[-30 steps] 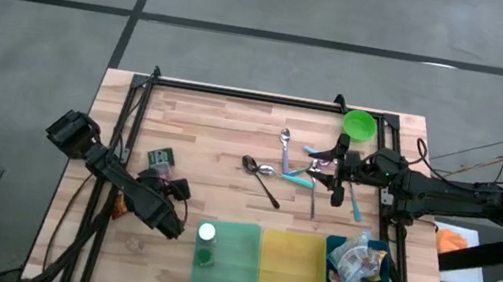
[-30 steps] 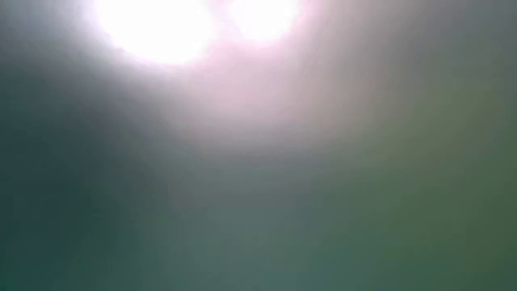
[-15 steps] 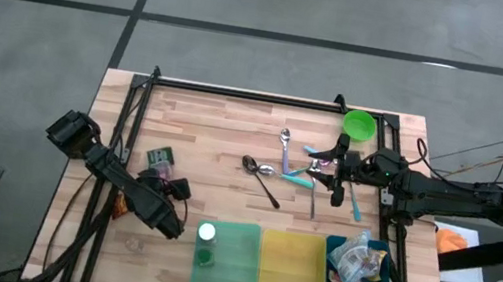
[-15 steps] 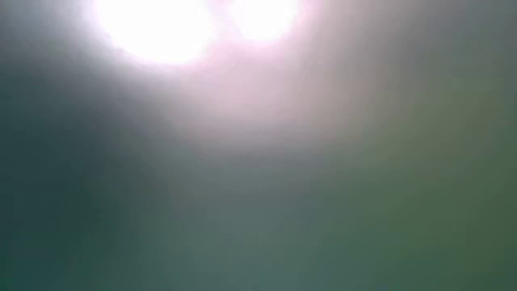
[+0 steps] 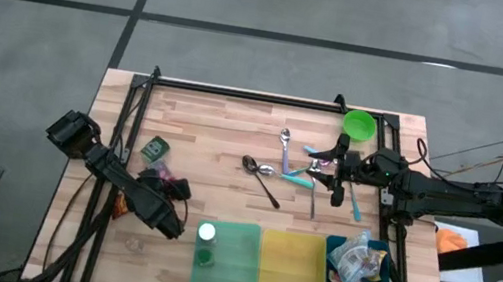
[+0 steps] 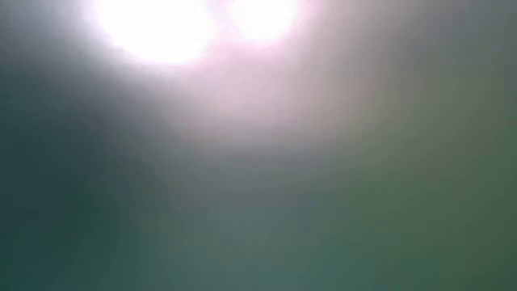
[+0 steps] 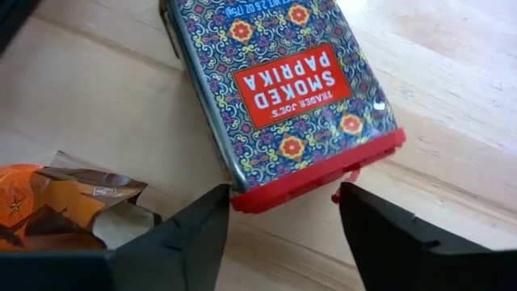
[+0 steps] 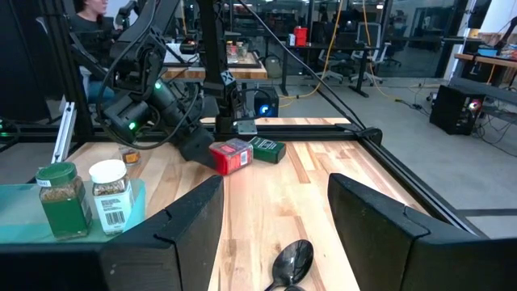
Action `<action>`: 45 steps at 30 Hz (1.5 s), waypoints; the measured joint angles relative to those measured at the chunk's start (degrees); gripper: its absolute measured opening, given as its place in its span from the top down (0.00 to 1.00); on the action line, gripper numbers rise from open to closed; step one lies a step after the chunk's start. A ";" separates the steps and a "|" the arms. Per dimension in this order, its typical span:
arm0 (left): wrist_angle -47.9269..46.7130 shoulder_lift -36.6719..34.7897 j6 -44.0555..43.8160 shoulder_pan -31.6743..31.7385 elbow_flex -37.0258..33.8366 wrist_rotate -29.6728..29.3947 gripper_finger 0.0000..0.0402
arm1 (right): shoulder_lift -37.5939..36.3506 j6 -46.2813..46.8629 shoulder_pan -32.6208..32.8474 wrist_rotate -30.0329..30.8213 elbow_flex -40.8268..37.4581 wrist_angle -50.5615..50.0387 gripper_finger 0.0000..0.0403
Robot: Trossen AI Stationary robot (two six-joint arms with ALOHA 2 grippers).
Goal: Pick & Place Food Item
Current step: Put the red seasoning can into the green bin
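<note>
A patterned smoked paprika tin (image 7: 283, 89) with a red lid lies flat on the wooden table (image 5: 232, 138), lid end toward my left gripper (image 7: 283, 200). In the high view the tin (image 5: 155, 151) sits at the table's left, just beyond that gripper (image 5: 164, 180). The gripper is open and slants down, its fingertips at the lid end. An orange snack packet (image 7: 48, 214) lies beside it. My right gripper (image 5: 333, 169) hovers open and level over the cutlery at the right, touching nothing. My left gripper meets the tin only at the red lid's corner (image 7: 242, 200), where one fingertip (image 7: 214, 206) lies against it. The other fingertip (image 7: 351, 198) stands just short of the lid's edge. The fingers slant down from the table's near side. The tin rests flat on the table.
A green bin (image 5: 230, 264), a yellow bin (image 5: 292, 269) and a blue bin (image 5: 385, 255) of snack packets line the near edge. Two spice jars (image 5: 205, 242) stand in the green bin. A green bowl (image 5: 359, 125) and spoons (image 5: 261, 175) lie at the right. The low view shows only glare.
The paprika tin has slid a little toward the table's far left corner and turned slightly on the table. Both arms have kept still.
</note>
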 joint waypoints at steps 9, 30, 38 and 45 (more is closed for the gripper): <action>1.40 -0.02 -0.01 0.00 0.09 -0.24 0.52 | 0.00 0.00 -0.01 0.00 0.00 0.00 0.45; -0.70 -12.49 -5.20 0.34 4.61 1.56 0.27 | 0.00 0.00 -0.02 0.01 0.00 0.02 0.45; -0.58 -13.12 -15.91 2.46 4.61 4.09 0.06 | 0.00 0.00 0.00 0.01 0.00 0.00 0.45; -0.93 -12.73 -13.95 7.02 4.15 4.46 0.01 | 0.00 0.00 -0.01 -0.01 0.00 0.00 0.45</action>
